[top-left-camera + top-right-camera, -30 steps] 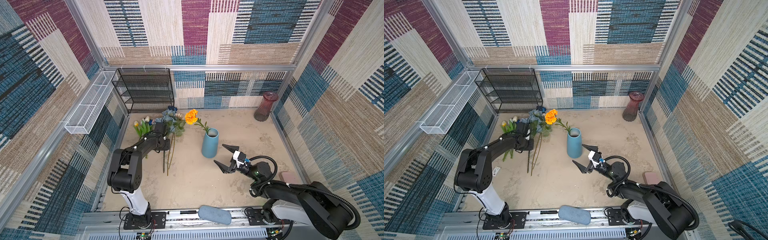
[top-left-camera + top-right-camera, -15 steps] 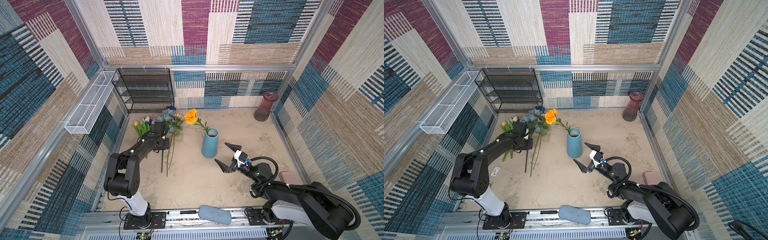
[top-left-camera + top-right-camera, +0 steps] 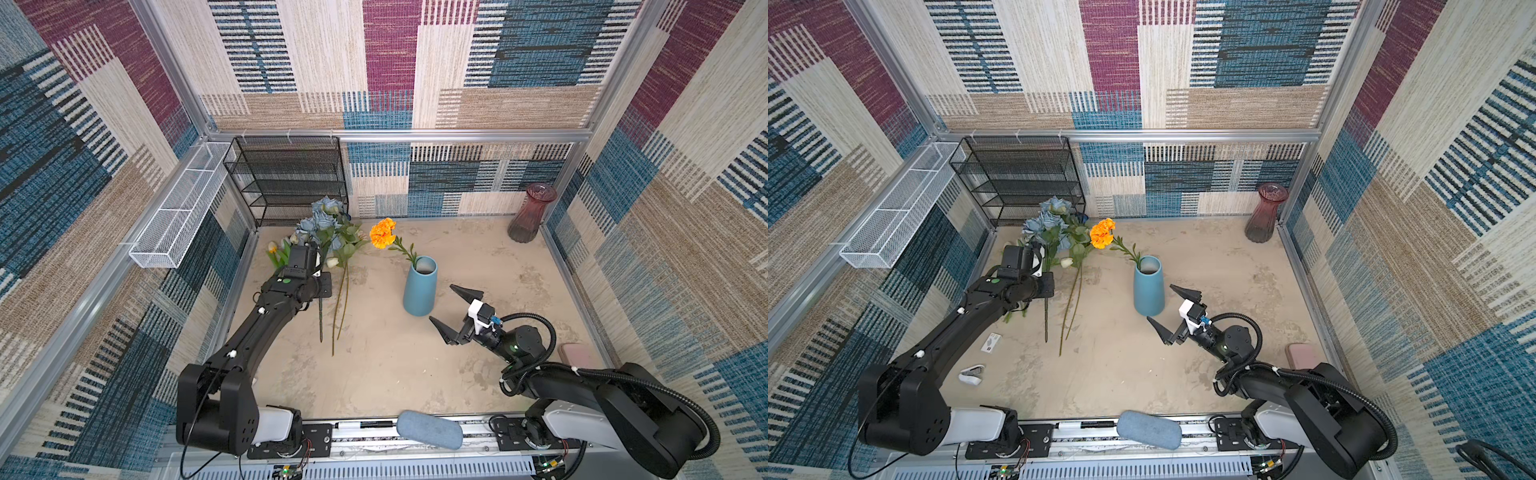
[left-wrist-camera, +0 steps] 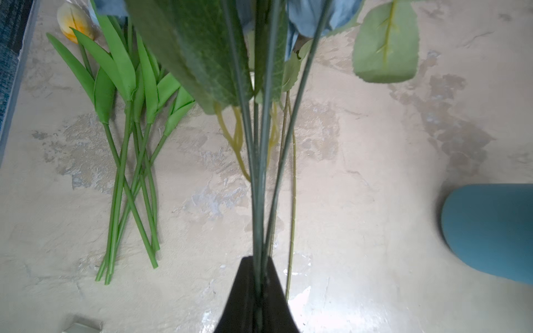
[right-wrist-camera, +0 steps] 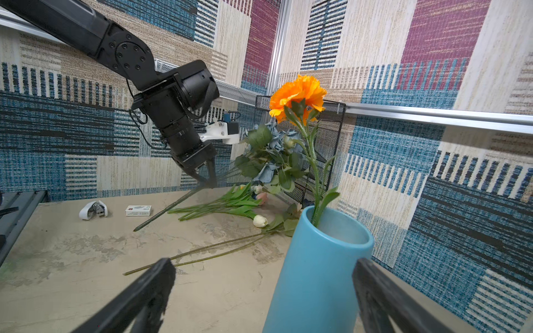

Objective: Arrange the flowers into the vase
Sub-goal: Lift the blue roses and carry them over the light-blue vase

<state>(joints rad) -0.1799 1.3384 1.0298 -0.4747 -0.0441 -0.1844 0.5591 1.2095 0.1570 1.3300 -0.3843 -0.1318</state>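
Left wrist view: the left gripper (image 4: 257,261) is pinched tight on a thin bundle of rose stems (image 4: 261,187), which run straight out from its tips to broad leaves and dusty-blue petals. In both top views that gripper sits left of centre. The roses (image 3: 323,218) bloom above it by the black wire shelf (image 3: 291,178), and the cut ends point down the frame. So the bundle's long axis runs up and down the picture, heads at the back. The right wrist view shows it tilted, with the heads raised and the cut ends low near the table (image 3: 478,249); whether they touch it I cannot tell.

The blue vase (image 3: 420,291) stands upright just right of centre, to the right of the held bundle. An orange marigold (image 3: 383,232) already leans out of it toward the upper left. Two loose stems (image 3: 338,316) lie on the table between the left gripper and the vase. The tulips (image 4: 129,173) lie heaped on the side of that gripper away from the vase.

The right gripper (image 3: 440,302) is spread wide and holds nothing. It hovers near the height of the vase's mouth, at the vase's lower right in the top views, not touching it.

The left arm has the flowers, so the move looks like its own. It would carry them rightward over the loose stems and swing the cut ends down to the vase mouth, which they do not face now. The right gripper is nearer the vase and could steady it.
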